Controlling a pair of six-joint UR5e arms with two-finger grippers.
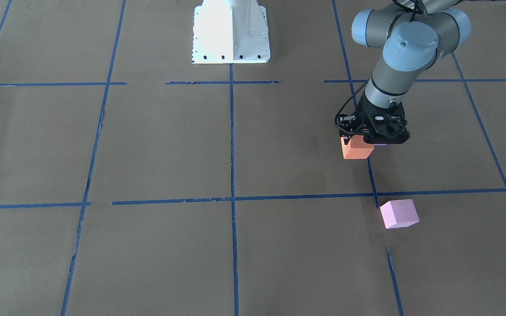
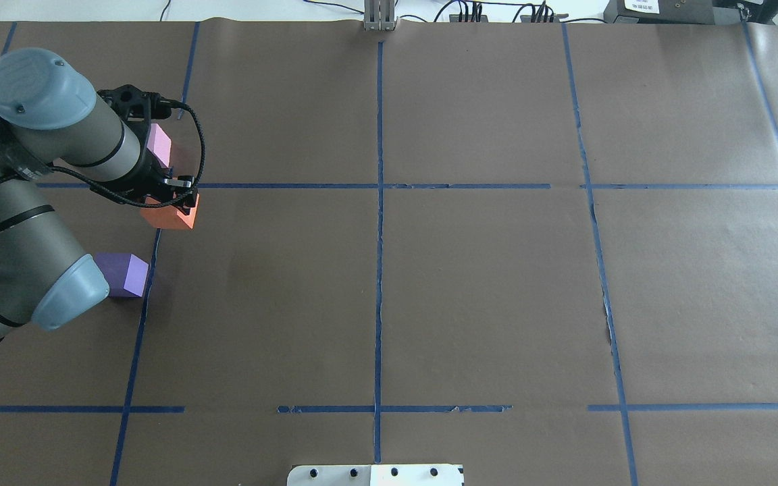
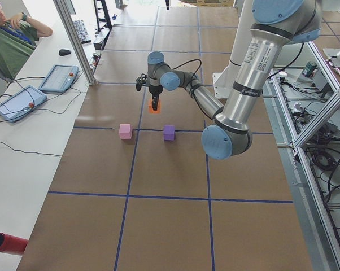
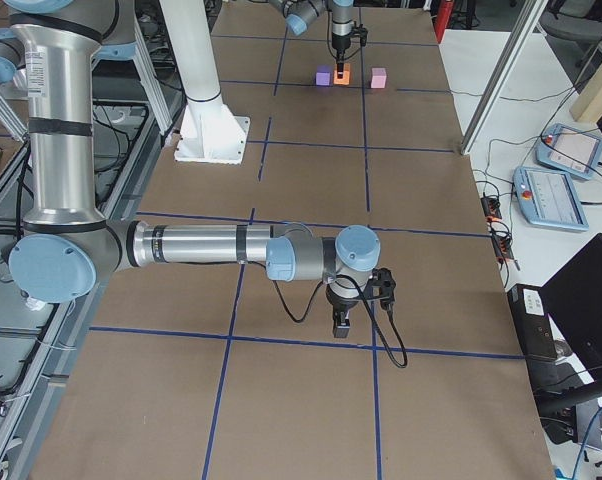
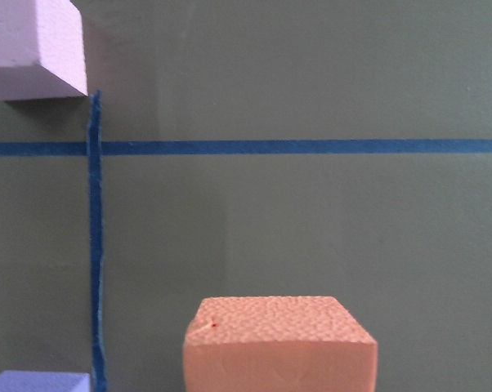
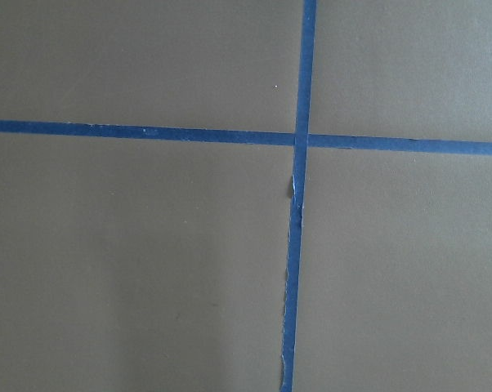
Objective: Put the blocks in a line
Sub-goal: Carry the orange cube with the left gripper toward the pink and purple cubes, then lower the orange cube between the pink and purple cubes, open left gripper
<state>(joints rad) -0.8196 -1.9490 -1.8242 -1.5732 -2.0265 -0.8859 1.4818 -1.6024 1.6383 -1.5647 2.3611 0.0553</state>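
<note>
My left gripper (image 2: 174, 196) is shut on the orange block (image 2: 171, 216) and holds it low over the table, a little toward the table's middle from the other two blocks. The pink block (image 2: 158, 144) lies beyond it and the purple block (image 2: 125, 273) nearer the robot. In the front-facing view the gripper (image 1: 369, 138) sits on the orange block (image 1: 357, 150), the pink block (image 1: 399, 213) lies apart, and the purple block is almost hidden. The left wrist view shows the orange block (image 5: 279, 343), pink (image 5: 29, 45) and purple (image 5: 33, 381). My right gripper (image 4: 341, 325) hangs over bare paper; I cannot tell its state.
Blue tape lines (image 2: 379, 270) grid the brown paper-covered table. The white robot base (image 1: 231, 35) stands at the table's robot-side edge. An operator (image 3: 9, 36) and teach pendants (image 3: 57, 78) are at a side desk. The right wrist view shows a tape crossing (image 6: 299, 139).
</note>
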